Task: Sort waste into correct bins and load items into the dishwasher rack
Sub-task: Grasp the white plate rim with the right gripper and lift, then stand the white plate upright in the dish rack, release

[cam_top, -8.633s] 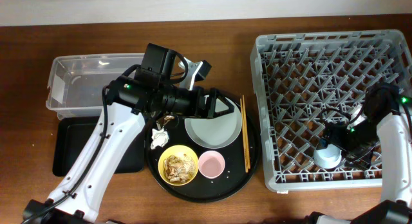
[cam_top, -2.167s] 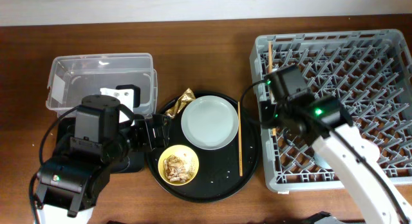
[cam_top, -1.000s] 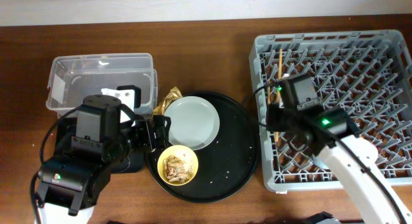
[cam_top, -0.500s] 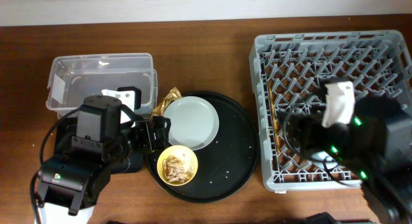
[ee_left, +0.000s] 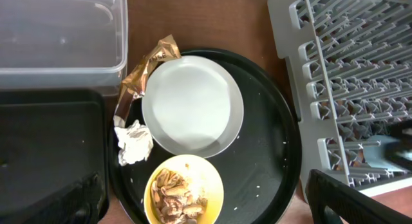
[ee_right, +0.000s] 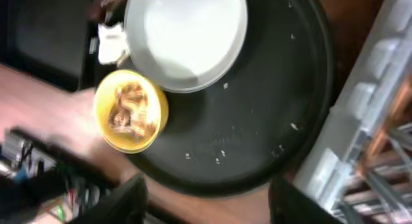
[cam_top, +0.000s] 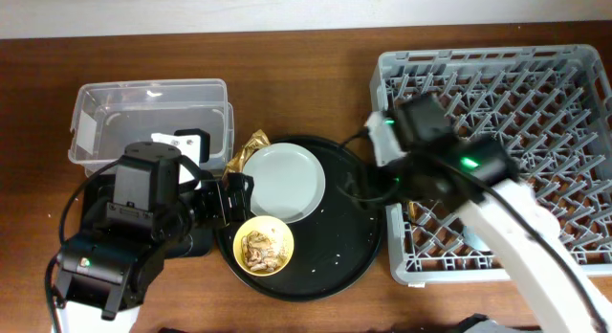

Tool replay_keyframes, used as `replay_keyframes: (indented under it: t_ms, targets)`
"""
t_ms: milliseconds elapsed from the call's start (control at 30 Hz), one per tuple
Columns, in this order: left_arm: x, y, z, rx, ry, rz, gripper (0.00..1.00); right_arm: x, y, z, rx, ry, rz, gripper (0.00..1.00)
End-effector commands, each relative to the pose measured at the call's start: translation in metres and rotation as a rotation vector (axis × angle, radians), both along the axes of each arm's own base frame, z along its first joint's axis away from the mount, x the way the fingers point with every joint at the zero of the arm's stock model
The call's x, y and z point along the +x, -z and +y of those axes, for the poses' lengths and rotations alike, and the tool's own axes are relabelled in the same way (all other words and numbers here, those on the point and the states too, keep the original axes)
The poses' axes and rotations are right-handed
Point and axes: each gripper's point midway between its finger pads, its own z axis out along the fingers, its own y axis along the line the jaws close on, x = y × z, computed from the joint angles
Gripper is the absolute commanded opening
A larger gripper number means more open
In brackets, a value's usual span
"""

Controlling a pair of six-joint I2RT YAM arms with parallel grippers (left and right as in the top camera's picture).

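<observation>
Overhead showed the right gripper [ee_right: 207, 192] swung back from the dishwasher rack [cam_top: 535, 84] over the round black tray [cam_top: 344, 247], fingers spread and empty. The chopsticks [ee_right: 386, 118] lay in the rack. The plate [cam_top: 283, 183] was probably next; the left gripper [cam_top: 234, 194] was also spread.

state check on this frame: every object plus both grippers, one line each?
plate: empty, flat on the round tray
yellow bowl: holds food scraps, on the round tray
tissue: crumpled, at the tray's left rim
wrapper: crinkled, beside the plate
clear tub: looks empty
black rectangular tray: looks empty
rack: mostly bare pegs, part hidden
left gripper: open, empty
right gripper: open, empty
</observation>
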Motion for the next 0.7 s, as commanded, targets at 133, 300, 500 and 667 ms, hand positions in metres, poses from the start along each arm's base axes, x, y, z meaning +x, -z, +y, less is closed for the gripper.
replay_keyframes:
  t_ms: [133, 300, 500, 667]
  targets:
    - [0.0, -0.001, 0.002, 0.014, 0.004, -0.009, 1.0, 0.036, 0.192, 0.059, -0.081, 0.074, 0.4, 0.43]
    - [-0.001, 0.0, 0.002, 0.015, 0.004, -0.007, 1.0, 0.046, 0.2, 0.031, -0.182, 0.198, 0.38, 0.04]
    - [-0.001, 0.0, 0.002, 0.015, 0.004, -0.006, 1.0, 0.08, 0.027, -0.041, -0.066, 0.272, -0.069, 0.04]
    - [-0.001, 0.0, 0.002, 0.015, 0.004, -0.006, 1.0, 0.043, -0.125, -0.264, -0.709, 0.956, -0.642, 0.04]
